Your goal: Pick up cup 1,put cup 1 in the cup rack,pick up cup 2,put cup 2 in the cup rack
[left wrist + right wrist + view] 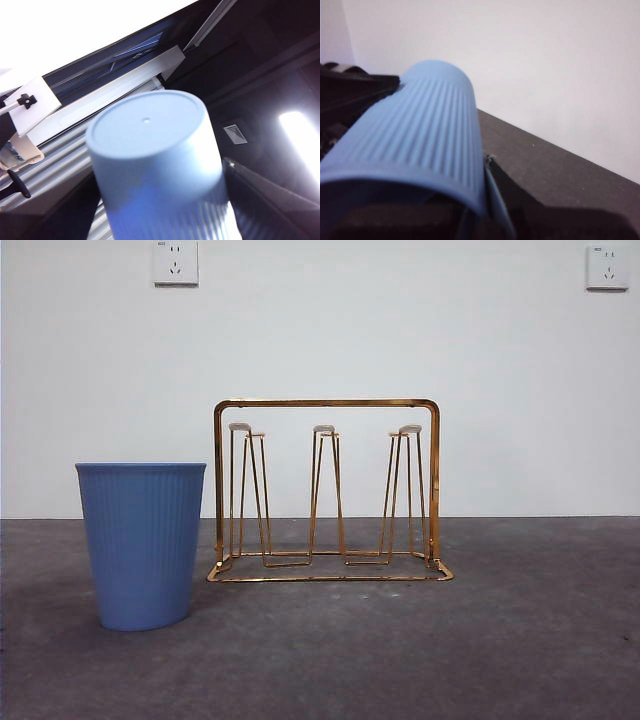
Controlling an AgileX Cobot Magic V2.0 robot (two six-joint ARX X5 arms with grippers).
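Blue ribbed plastic cup (150, 140) sits pinched between the left gripper (160, 205) fingers, the rim of the same cup (420, 135) is pinched between the right gripper (415, 200) fingers, and a second blue cup (142, 545) stands well clear of both, just beside the gold wire cup rack (326, 402).

Two white wall sockets sit high on the pale wall (400, 330), one (175, 262) near the left corner and the other (607, 266) near the right. Below it runs a dark grey table (540, 640).
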